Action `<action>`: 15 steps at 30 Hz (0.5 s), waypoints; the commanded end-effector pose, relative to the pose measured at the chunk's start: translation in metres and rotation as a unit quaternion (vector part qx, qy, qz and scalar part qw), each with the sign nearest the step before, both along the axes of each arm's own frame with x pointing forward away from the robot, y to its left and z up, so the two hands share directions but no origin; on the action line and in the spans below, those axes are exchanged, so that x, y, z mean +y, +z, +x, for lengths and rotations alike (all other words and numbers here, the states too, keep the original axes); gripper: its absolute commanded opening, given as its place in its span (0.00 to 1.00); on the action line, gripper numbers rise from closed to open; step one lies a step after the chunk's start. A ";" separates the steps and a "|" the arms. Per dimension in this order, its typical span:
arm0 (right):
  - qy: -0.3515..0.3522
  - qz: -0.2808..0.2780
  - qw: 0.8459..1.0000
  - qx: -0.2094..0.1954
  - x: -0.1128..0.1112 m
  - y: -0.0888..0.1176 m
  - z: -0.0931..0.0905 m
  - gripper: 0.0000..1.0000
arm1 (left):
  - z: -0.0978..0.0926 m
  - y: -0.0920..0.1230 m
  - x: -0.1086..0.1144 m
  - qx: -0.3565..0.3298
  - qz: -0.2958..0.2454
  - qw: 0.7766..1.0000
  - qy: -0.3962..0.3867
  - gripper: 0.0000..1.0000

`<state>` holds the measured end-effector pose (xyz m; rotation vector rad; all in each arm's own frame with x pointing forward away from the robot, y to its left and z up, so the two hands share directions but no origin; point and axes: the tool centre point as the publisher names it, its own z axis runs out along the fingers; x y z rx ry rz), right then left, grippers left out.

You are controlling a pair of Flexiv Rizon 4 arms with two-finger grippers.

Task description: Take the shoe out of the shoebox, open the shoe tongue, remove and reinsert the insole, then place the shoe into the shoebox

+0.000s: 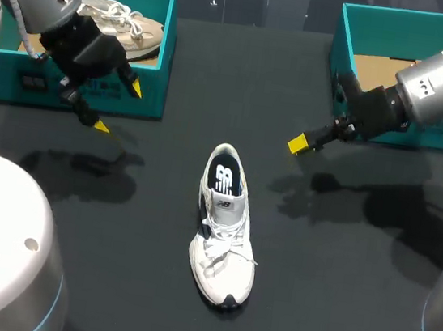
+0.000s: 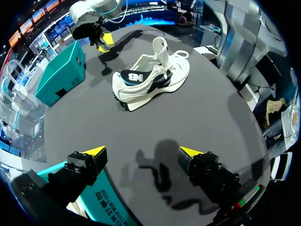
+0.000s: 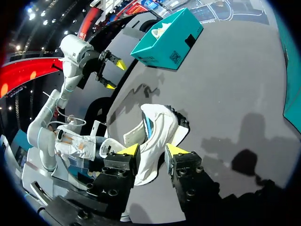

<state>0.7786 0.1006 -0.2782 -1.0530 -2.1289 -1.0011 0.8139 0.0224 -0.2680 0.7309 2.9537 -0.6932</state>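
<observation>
A black tabletop (image 1: 177, 70) fills the head view. A white lace-up sneaker (image 1: 225, 231) lies at its middle, toe near. Far left, a teal cardboard shoebox (image 1: 144, 98) holds a beige shoe (image 1: 130, 23); far right stands a second teal shoebox (image 1: 341, 42). The left gripper (image 1: 117, 107) hangs spread before the left box.

In the left wrist view its fingers gape wide and bare, the sneaker ahead.

In the right wrist view the right gripper (image 3: 151, 149) stands parted, holding nothing, the sneaker beyond.

Bright overhead light; soft shadows across dark table (image 1: 175, 86).
</observation>
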 end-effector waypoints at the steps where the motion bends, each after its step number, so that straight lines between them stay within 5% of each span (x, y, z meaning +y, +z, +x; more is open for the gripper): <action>1: -0.010 -0.058 0.998 0.003 -0.001 0.016 -0.002 0.00 | 0.007 0.017 0.017 0.016 -0.002 1.000 -0.022 1.00; 6: -0.045 -0.187 0.981 -0.007 0.003 0.034 -0.009 0.00 | 0.009 0.019 0.022 0.020 -0.004 0.999 -0.030 1.00; 15: -0.045 -0.187 0.981 -0.007 0.003 0.034 -0.009 0.00 | 0.009 0.019 0.022 0.020 -0.004 0.999 -0.030 1.00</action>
